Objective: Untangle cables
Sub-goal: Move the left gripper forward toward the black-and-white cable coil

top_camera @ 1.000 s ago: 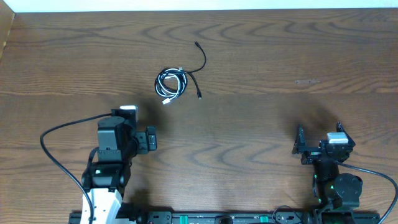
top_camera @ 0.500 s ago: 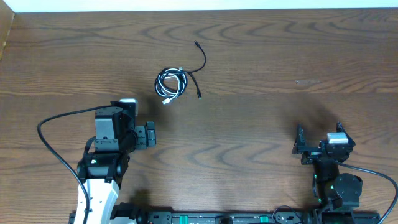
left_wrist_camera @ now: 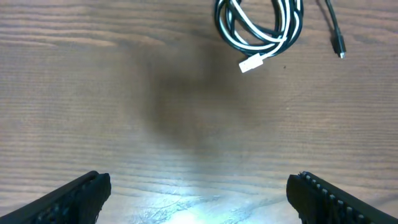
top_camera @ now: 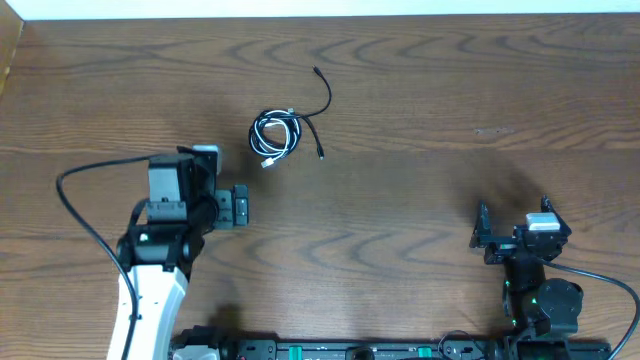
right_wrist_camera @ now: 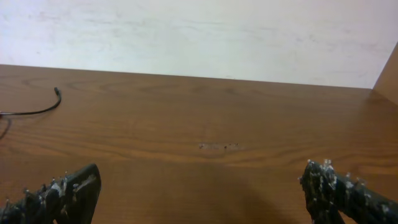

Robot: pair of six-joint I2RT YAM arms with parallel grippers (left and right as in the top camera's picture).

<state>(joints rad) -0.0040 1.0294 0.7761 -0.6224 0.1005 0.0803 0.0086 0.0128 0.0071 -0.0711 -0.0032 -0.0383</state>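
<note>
The cables (top_camera: 277,134) lie at the table's back middle, one black and one white cord coiled together. The black cord's tail curves off to the right. In the left wrist view the coil (left_wrist_camera: 258,28) sits at the top edge, with a white plug (left_wrist_camera: 252,63) and a black plug (left_wrist_camera: 339,51) lying loose. My left gripper (top_camera: 224,195) (left_wrist_camera: 199,202) is open and empty, a short way in front and to the left of the coil. My right gripper (top_camera: 515,237) (right_wrist_camera: 202,199) is open and empty at the front right. Only a black cord end (right_wrist_camera: 37,111) shows in the right wrist view.
The wooden table (top_camera: 450,110) holds nothing else. A white wall (right_wrist_camera: 199,31) runs behind its far edge. A thick black arm cable (top_camera: 85,215) loops to the left of the left arm.
My left arm has moved away from the front edge toward the coil. The right arm and the cables have not moved.
</note>
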